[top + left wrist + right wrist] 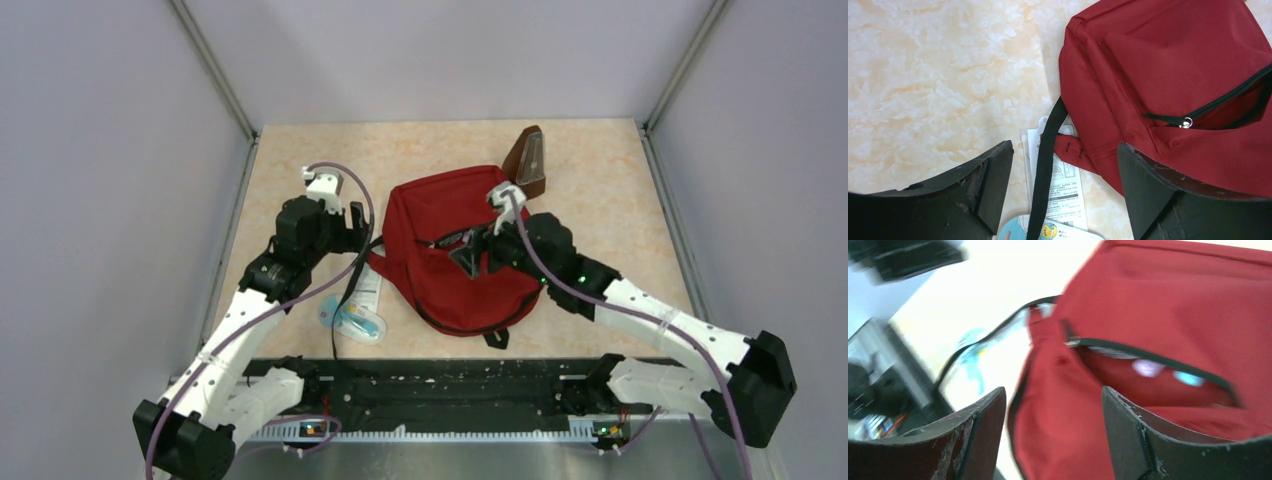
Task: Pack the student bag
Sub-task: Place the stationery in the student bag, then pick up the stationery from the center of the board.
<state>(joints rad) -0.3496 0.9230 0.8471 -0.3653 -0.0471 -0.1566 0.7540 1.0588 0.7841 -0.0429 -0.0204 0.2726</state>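
Pale lilac walls (100, 150) close in a marbled beige tabletop (620, 200). The red bag (455, 255) lies flat at its middle, top end toward the far side. A brown metronome (527, 160) stands just beside the bag's far right corner. A black strap (350, 290) trails off the bag's left side across a printed leaflet (368, 290) and a blue-and-white card (350, 322).

Only the overhead view shows both arms and the metronome. The left arm (300, 235) is at the bag's left edge, and the right arm (600, 290) reaches in over the bag's middle.

From the left wrist, the left jaws stand wide apart and hold nothing. Between them lie the strap, the leaflet and the bag's side seam. That view shows a silver zip pull (1187, 121) on a partly open pocket.

The right wrist view is blurred. The right jaws are spread apart and grip nothing. Past them is an open zip mouth (1148, 370), with pale and blue shapes inside that are too smeared to name.

Bare tabletop lies to the right of the bag and along the far edge. Room is tighter on the left. The bag's near end lies close to the black rail (450, 385) that carries the arm bases.
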